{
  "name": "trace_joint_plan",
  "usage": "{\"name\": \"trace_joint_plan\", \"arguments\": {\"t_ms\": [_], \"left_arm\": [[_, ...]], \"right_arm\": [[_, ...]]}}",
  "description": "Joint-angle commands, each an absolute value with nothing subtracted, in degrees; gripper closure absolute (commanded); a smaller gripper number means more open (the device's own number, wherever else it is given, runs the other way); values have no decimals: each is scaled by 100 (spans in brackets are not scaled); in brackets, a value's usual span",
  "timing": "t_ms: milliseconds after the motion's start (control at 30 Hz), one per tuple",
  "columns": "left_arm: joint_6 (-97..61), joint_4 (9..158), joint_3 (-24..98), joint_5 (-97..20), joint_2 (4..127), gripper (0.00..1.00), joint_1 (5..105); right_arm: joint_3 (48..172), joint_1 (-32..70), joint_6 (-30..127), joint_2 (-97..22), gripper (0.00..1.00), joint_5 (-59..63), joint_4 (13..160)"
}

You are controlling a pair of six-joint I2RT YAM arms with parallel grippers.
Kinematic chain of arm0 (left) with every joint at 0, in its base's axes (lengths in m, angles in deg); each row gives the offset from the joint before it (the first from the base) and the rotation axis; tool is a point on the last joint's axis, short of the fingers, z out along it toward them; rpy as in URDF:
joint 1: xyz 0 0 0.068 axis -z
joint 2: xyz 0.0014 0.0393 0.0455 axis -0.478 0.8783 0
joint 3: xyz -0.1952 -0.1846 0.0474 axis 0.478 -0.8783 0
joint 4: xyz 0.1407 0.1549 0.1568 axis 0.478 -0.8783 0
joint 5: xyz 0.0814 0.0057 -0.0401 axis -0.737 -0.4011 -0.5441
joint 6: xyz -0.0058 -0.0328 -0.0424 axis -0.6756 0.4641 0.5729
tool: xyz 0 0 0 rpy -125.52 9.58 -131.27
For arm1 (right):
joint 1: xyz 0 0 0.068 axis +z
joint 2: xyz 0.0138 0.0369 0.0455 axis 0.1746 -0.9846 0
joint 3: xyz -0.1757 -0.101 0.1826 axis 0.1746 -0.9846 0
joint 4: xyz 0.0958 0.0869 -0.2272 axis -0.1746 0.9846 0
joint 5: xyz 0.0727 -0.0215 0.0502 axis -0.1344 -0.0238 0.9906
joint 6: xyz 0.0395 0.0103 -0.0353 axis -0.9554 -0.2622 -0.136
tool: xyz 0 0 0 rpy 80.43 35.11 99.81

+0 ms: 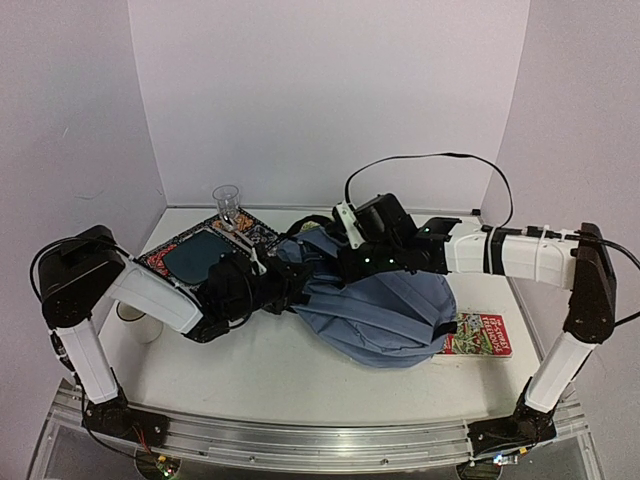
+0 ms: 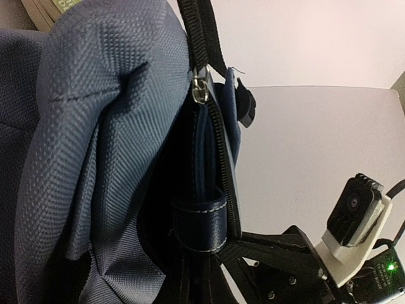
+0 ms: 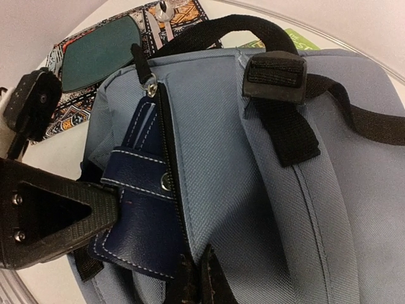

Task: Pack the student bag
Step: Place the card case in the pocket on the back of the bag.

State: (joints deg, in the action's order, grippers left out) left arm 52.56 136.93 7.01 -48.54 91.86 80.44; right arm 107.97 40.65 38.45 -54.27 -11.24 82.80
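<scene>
The grey-blue student bag (image 1: 385, 310) lies mid-table with its black straps (image 3: 285, 120) on top. Its dark zipper line (image 3: 168, 149) runs past a navy leather case (image 3: 136, 209), with the metal pull (image 3: 150, 82) at the far end. My left gripper (image 1: 290, 293) is at the bag's left side, shut on the navy case (image 2: 201, 221). My right gripper (image 1: 338, 262) reaches over the bag's top and is shut on the fabric edge beside the zipper (image 3: 199, 275). In the left wrist view a dark gap (image 2: 174, 164) shows along the zipper.
A patterned placemat with a teal item on it lies at the back left, with a clear cup (image 1: 227, 203) behind it. A red and green book (image 1: 482, 335) sticks out from under the bag's right side. A white cup (image 1: 135, 318) stands by the left arm.
</scene>
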Motion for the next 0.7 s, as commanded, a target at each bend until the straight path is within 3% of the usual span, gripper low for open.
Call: {"name": "trace_joint_plan", "arguments": {"t_ms": [0, 233, 400, 667], "left_arm": [[4832, 14238, 1211, -5570, 9368, 100, 7973], [4598, 14220, 1836, -5465, 9881, 95, 8223], [4388, 14051, 2054, -5329, 10202, 81, 8371], [3806, 13074, 1784, -5592, 9653, 48, 8389]], "right_arm": [[11067, 4153, 3740, -5032, 100, -572, 8103], [11220, 4153, 3838, -5174, 100, -435, 8122], [11295, 4152, 3949, -5275, 100, -463, 8122], [11060, 4144, 4005, -5292, 100, -977, 8128]]}}
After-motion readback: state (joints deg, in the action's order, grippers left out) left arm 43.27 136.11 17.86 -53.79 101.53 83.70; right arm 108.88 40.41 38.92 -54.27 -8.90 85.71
